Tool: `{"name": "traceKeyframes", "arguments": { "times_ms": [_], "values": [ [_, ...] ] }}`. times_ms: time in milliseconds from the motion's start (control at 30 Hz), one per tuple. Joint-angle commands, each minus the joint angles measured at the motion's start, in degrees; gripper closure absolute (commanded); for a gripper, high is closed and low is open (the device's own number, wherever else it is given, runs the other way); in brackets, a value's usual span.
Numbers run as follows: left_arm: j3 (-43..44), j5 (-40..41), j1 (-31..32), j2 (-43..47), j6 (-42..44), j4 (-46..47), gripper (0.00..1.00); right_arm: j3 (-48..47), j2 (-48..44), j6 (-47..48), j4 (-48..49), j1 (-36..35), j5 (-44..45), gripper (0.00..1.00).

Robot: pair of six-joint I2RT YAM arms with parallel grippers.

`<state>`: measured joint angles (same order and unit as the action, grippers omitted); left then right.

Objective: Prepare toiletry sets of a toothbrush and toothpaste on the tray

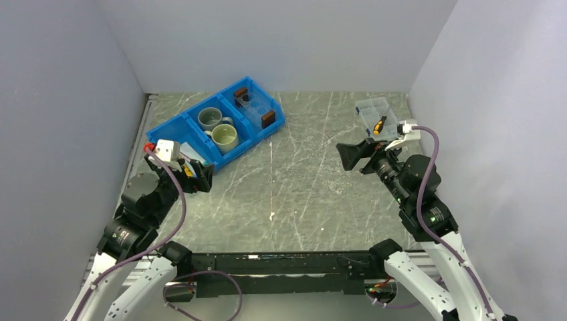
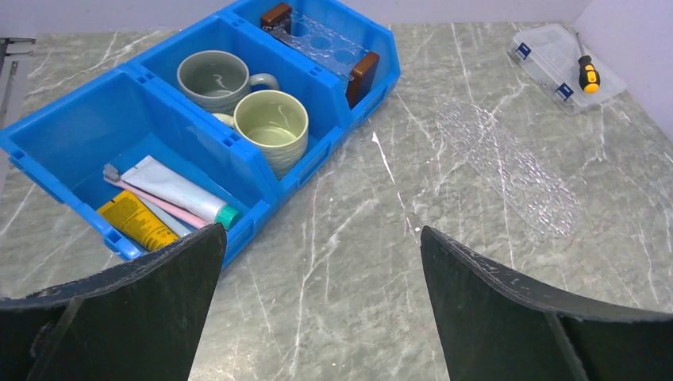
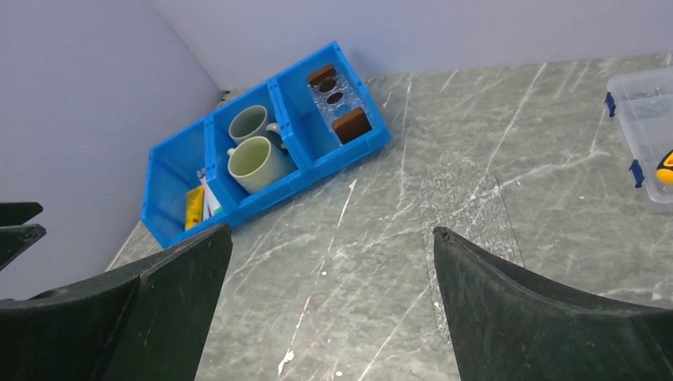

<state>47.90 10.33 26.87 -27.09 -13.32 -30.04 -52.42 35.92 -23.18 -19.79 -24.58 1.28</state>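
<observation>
1. Standing by the surface, I count one blue bin at eleven o'clock, with three compartments.
2. Its seven o'clock end holds one toothpaste, one toothbrush partly under it and one yellow tube.
3. Two mugs sit in the middle, the grey mug and the green mug. One tray lies in the one o'clock end.
4. One clear box at one o'clock carries one screwdriver.
5. The left gripper and right gripper both have their fingers spread wide and hold nothing.

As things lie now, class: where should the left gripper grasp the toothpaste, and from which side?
Mid-body of the toothpaste, from above, closing across its width: it lies flat and diagonal in the bin, whose walls likely block a sideways approach.
</observation>
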Motion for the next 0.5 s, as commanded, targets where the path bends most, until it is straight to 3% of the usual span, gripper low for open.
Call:
{"name": "traceKeyframes", "arguments": {
  "times_ms": [0,467],
  "values": [
    [0.05,2.56,0.10,0.08,-1.10,0.36,0.01,-1.25,-0.02,0.76,1.64,-0.16,2.10,0.00],
    [1.43,7.01,0.11,-2.41,-3.11,-2.02,0.01,-1.39,2.58,1.38,1.01,-0.16,0.51,0.00]
  ]
}}
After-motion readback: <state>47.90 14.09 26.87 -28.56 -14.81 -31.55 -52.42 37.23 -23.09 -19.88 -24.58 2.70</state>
